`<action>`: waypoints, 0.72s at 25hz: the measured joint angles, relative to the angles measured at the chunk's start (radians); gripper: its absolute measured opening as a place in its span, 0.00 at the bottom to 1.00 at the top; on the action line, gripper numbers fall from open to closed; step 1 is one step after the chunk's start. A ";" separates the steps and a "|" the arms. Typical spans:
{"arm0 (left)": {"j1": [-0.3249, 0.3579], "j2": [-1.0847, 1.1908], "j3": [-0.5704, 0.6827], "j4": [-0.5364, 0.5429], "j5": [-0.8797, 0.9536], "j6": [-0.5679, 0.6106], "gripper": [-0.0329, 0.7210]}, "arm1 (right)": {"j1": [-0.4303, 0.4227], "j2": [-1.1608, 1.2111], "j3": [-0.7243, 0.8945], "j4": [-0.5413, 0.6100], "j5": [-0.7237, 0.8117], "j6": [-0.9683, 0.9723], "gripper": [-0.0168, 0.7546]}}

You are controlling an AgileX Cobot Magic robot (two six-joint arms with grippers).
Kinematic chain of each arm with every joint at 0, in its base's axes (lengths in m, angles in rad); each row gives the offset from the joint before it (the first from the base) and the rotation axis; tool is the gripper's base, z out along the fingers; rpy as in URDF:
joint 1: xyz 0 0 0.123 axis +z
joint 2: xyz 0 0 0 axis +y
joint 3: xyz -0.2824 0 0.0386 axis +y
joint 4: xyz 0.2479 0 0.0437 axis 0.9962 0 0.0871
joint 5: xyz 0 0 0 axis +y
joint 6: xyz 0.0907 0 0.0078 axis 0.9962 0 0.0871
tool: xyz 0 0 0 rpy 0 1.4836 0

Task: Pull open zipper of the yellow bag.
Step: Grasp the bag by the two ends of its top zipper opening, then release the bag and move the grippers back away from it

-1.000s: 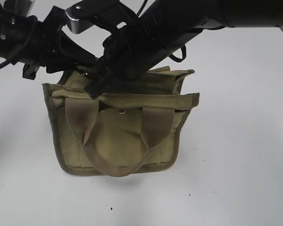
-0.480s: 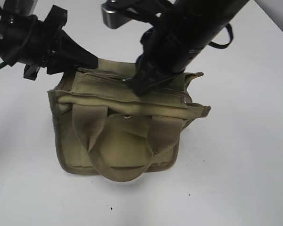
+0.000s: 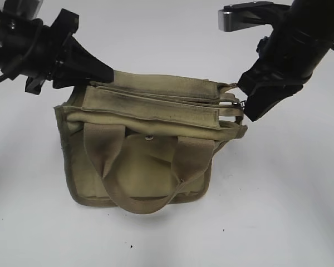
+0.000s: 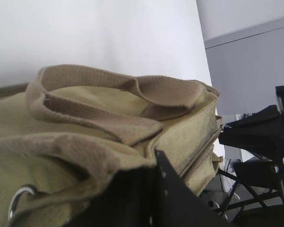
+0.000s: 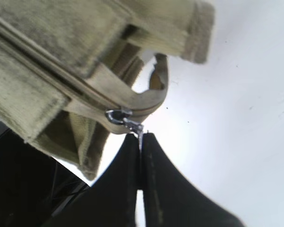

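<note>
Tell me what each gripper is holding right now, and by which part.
The right gripper pinches the zipper by its pull tab. The left gripper clamps the bag at its top left corner.

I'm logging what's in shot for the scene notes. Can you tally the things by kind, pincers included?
Bag: 1
Handles showing on the bag in the exterior view: 1; a second shows in the left wrist view
Zipper pull: 1
Snap: 1
Pincers: 2, left at the bag's left end, right shut on the pull
Total: 7
</note>
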 joint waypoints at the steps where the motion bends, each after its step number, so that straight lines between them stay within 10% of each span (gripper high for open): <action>1: 0.000 0.000 0.000 0.001 0.000 0.000 0.06 | -0.002 -0.001 0.000 0.012 0.007 0.000 0.02; 5: 0.001 -0.001 -0.001 0.004 -0.001 0.000 0.12 | -0.002 -0.017 0.000 0.108 0.014 0.007 0.12; 10: 0.001 -0.049 -0.001 0.053 0.006 0.000 0.52 | -0.002 -0.088 0.001 0.110 0.027 0.091 0.60; 13: 0.001 -0.146 -0.001 0.173 0.006 -0.001 0.66 | -0.002 -0.170 0.025 0.066 0.029 0.139 0.79; 18: 0.001 -0.364 -0.001 0.554 0.027 -0.203 0.71 | -0.002 -0.375 0.183 -0.034 0.029 0.236 0.82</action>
